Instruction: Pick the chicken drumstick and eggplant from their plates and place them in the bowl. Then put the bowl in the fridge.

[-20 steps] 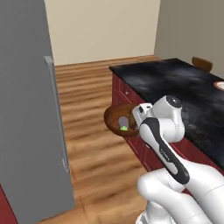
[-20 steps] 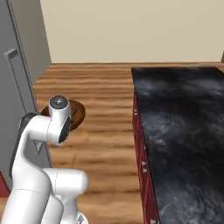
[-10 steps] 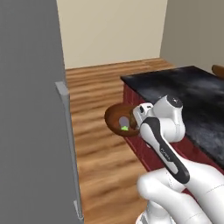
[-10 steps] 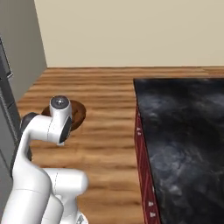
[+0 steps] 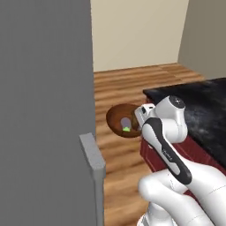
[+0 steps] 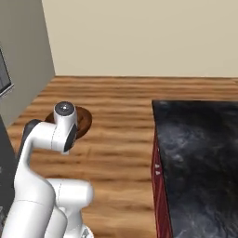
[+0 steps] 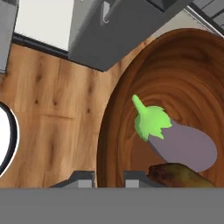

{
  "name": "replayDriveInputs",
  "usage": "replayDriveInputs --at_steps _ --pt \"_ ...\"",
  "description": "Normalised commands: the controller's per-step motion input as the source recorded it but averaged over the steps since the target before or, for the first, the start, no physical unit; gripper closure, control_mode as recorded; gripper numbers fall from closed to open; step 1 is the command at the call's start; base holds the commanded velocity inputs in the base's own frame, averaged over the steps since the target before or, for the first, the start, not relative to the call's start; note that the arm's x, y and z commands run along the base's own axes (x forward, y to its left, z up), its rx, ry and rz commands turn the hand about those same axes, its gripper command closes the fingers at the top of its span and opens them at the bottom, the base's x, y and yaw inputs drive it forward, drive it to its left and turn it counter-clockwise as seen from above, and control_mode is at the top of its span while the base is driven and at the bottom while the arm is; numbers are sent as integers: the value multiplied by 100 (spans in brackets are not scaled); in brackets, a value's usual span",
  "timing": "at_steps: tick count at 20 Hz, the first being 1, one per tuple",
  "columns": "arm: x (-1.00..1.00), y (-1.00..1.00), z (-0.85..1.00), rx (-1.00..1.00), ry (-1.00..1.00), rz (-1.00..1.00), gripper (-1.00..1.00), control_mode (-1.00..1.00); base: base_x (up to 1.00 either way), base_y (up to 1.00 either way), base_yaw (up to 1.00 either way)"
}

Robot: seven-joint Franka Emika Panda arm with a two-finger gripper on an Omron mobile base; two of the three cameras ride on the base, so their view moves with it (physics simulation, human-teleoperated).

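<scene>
My gripper [image 7: 109,177] is shut on the near rim of the brown bowl [image 7: 183,65], holding it above the wooden floor. In the bowl lie the purple eggplant [image 7: 186,144] with its green cap and, beside it, the reddish-brown chicken drumstick [image 7: 179,175]. From the left base view the bowl [image 5: 118,118] hangs in front of my hand, close to the tall grey fridge [image 5: 44,110]. In the right base view the bowl [image 6: 82,122] peeks out behind my arm. The plates are out of view.
The fridge's grey door edge [image 5: 93,155] juts out near my arm, and its grey and white parts [image 7: 109,30] lie beyond the bowl. A black-topped counter with red cabinet fronts [image 5: 207,99] [image 6: 200,153] runs along my right. Bare wooden floor [image 6: 121,102] stretches ahead.
Both base views have shifted: the base has moved and the fridge now looms much larger on the left. The bowl stays held in the same place before my arm.
</scene>
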Motion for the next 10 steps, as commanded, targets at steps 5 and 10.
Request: replayDriveInputs --at_steps 5,10 --pt "0 0 0 0 0 0 100 100 76 1 35" --pt "0 0 0 0 0 0 100 100 56 0 55"
